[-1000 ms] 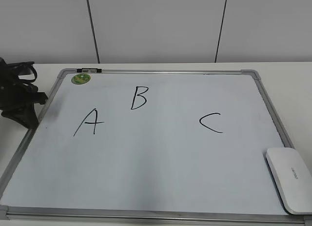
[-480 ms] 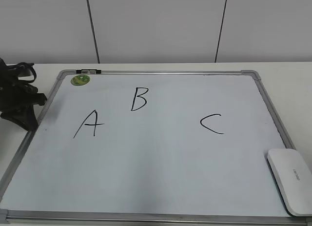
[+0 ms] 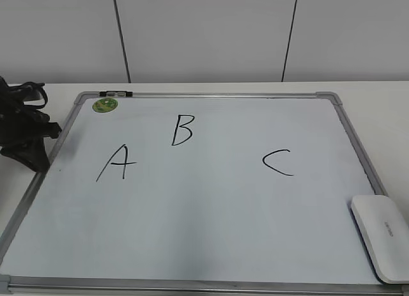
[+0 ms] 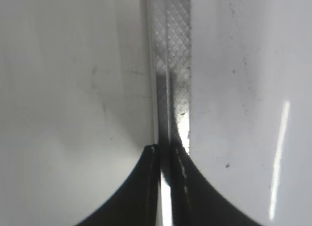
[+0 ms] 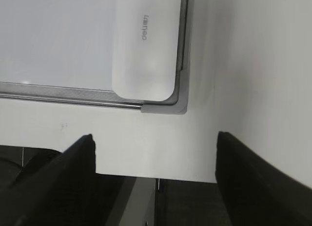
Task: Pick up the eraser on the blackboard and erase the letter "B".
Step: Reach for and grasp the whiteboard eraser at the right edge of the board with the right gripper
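The blackboard is a white board with a grey frame, lying flat on the table. The letter "B" is at its upper middle, between a black "A" and a "C". The white eraser lies at the board's near right corner; it also shows in the right wrist view. My right gripper is open, above the table edge just short of the eraser. My left gripper is shut over the board's left frame; it shows at the left in the exterior view.
A round green sticker and a small clip sit at the board's far left corner. A white panelled wall stands behind the table. The table's front edge runs just under my right gripper.
The view of the board and eraser has shifted very slightly; the left arm has barely moved. Nothing has been taken hold of.
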`<state>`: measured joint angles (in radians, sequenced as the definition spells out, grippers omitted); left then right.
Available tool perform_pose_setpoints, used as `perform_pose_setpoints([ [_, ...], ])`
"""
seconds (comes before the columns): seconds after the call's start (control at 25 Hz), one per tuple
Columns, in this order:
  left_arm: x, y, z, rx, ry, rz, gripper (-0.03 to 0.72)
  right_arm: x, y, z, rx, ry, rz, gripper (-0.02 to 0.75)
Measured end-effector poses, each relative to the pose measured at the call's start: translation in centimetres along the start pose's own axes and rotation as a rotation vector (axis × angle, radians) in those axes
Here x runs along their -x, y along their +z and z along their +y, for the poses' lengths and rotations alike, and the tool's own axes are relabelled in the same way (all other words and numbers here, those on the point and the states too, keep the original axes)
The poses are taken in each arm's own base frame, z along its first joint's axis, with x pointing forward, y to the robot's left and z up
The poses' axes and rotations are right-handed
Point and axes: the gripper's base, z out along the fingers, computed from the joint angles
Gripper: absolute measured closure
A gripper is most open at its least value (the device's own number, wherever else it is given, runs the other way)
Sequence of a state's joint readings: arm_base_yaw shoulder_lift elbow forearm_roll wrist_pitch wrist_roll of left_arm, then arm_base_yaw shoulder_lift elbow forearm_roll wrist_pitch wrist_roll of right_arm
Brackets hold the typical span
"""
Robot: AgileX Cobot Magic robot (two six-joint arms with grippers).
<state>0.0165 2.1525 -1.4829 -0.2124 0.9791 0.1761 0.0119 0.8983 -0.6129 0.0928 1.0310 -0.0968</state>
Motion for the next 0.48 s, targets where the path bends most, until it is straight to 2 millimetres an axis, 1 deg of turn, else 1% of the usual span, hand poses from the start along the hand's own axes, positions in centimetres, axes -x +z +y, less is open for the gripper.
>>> perform_pose_setpoints([
  [0.08,0.0,0.0,0.0,0.000,0.000,0.001,0.678,0.9,0.7,0.0,0.004,0.001,0.033,0.152],
  [0.24,0.0,0.0,0.0,0.000,0.000,0.002,0.678,2.4,1.3,0.2,0.011,0.004,0.048,0.152],
  [0.32,0.0,0.0,0.0,0.000,0.000,0.002,0.678,3.0,1.6,0.6,0.019,-0.006,0.054,0.151],
  [0.36,0.0,0.0,0.0,0.000,0.000,0.002,0.678,3.4,2.1,1.1,0.027,-0.022,0.059,0.151],
  [0.48,0.0,0.0,0.0,0.000,0.000,0.002,0.678,3.9,2.8,2.1,0.016,-0.022,0.067,0.151],
])
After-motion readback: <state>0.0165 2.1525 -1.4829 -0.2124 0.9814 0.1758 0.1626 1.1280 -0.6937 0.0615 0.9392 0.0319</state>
